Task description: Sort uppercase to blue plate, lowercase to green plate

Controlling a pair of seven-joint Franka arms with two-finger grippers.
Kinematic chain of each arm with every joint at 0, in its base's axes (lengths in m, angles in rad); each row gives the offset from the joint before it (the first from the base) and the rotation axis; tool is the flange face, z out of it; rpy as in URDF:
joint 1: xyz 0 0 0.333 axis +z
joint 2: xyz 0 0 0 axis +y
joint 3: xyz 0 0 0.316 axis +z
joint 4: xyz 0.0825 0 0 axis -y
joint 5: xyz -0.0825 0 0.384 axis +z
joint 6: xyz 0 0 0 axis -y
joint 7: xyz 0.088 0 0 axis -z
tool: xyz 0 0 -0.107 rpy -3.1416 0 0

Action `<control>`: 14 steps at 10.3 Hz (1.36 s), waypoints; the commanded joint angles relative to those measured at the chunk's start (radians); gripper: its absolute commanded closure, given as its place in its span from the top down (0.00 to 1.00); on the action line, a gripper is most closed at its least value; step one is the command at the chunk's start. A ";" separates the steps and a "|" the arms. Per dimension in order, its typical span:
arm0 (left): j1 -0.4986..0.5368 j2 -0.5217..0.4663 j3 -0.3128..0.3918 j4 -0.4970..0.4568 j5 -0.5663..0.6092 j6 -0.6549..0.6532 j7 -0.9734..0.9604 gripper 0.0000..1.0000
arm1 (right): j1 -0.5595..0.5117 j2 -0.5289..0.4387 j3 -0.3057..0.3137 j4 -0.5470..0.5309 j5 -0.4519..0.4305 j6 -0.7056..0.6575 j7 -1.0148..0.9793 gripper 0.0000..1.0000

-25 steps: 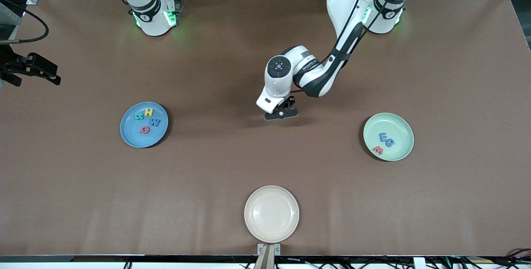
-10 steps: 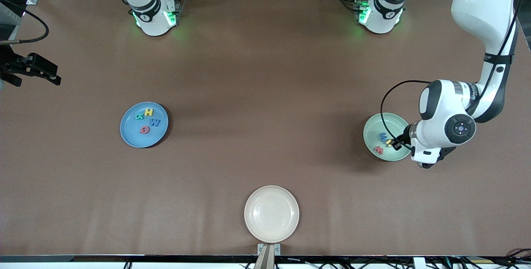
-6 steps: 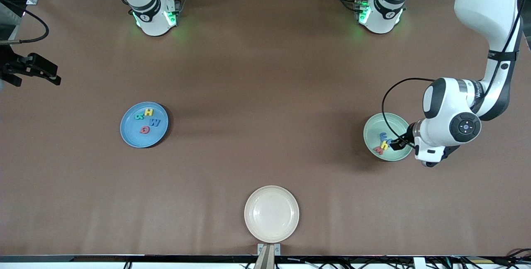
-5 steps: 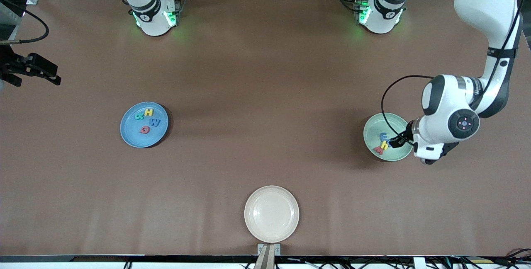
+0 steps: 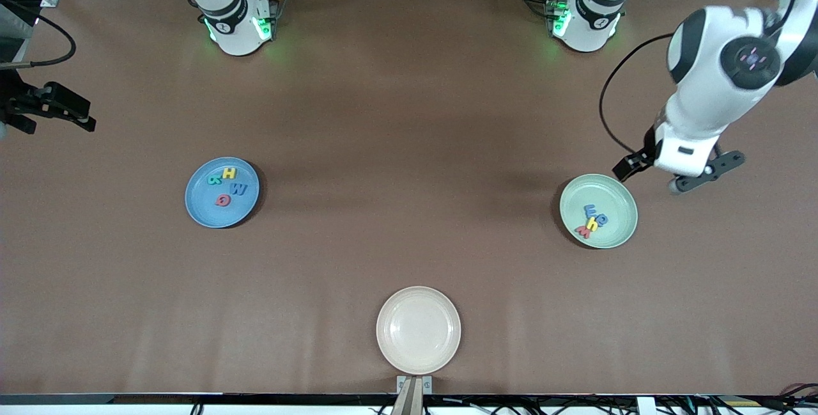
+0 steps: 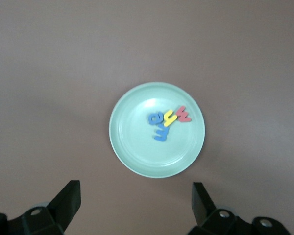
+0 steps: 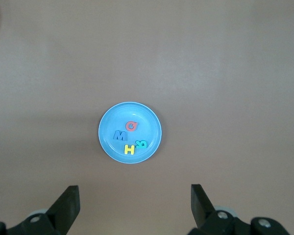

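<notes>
The blue plate (image 5: 203, 210) holds the uppercase letters: yellow H (image 5: 229, 173), teal R (image 5: 215, 180), blue W (image 5: 238, 189) and red Q (image 5: 223, 200). On the green plate (image 5: 617, 201) lie the lowercase letters: blue m (image 5: 590, 210), blue q (image 5: 602, 219), yellow h (image 5: 593, 226) and red m (image 5: 582, 231). My left gripper (image 5: 703, 173) hangs open and empty over bare table beside the green plate (image 6: 137, 152), toward the left arm's end. My right gripper (image 7: 134, 205) waits open and empty, high above the table, looking down on the blue plate (image 7: 149, 122).
An empty cream plate (image 5: 418, 330) sits near the front edge at mid-table. The brown tabletop (image 5: 409, 146) stretches between the two coloured plates.
My left gripper carried the yellow h to the green plate, opened and let it go among the other letters, then rose and drew back off the plate. The right arm has not moved.
</notes>
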 commanded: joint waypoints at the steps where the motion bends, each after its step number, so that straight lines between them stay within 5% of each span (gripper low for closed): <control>1: 0.023 -0.013 0.013 0.130 -0.018 -0.072 0.223 1.00 | -0.005 0.003 0.002 0.011 0.008 -0.009 0.004 1.00; 3: 0.026 -0.012 0.046 0.295 -0.142 -0.306 0.514 1.00 | -0.005 0.001 0.002 0.003 0.002 -0.011 0.004 1.00; 6: 0.025 -0.012 0.071 0.488 -0.207 -0.497 0.572 1.00 | -0.005 0.001 0.002 0.003 0.002 -0.012 0.002 1.00; 14: 0.019 -0.012 0.059 0.530 -0.127 -0.539 0.572 1.00 | -0.013 0.001 0.000 -0.005 -0.001 -0.017 0.001 1.00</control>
